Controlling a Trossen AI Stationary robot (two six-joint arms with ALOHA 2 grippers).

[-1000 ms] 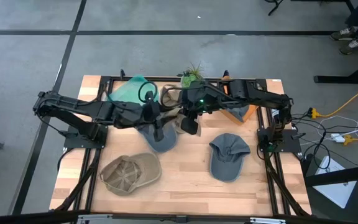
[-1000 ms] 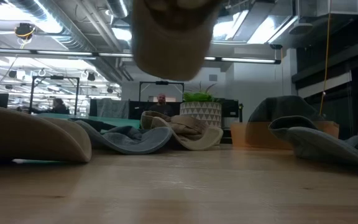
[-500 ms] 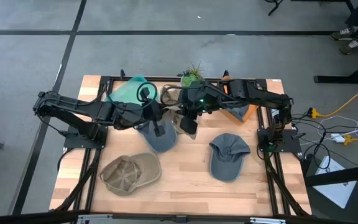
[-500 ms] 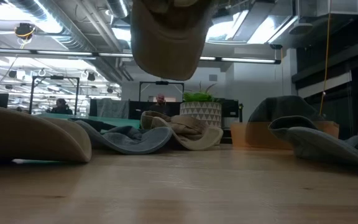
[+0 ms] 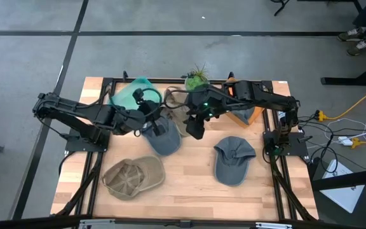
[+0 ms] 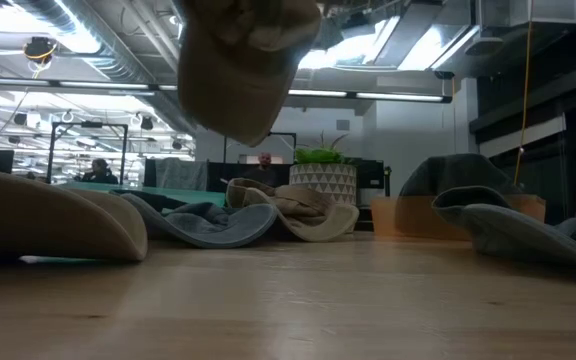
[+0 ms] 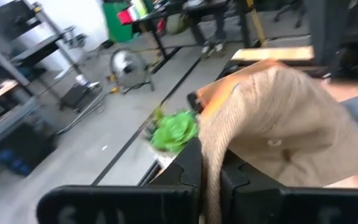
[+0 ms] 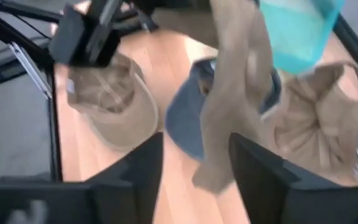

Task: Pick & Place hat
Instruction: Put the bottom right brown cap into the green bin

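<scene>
Tan cap [image 7: 272, 130] hangs above the blue-grey hat [image 5: 164, 138], pinched in the closed left gripper [image 5: 152, 121], the right gripper [image 5: 196, 130] spread beside it: handover step, carry next.

A potted green plant [image 5: 197, 75] stands at the tabletop's [image 5: 189, 184] far edge, with an orange bin [image 5: 244, 114] near it.
</scene>
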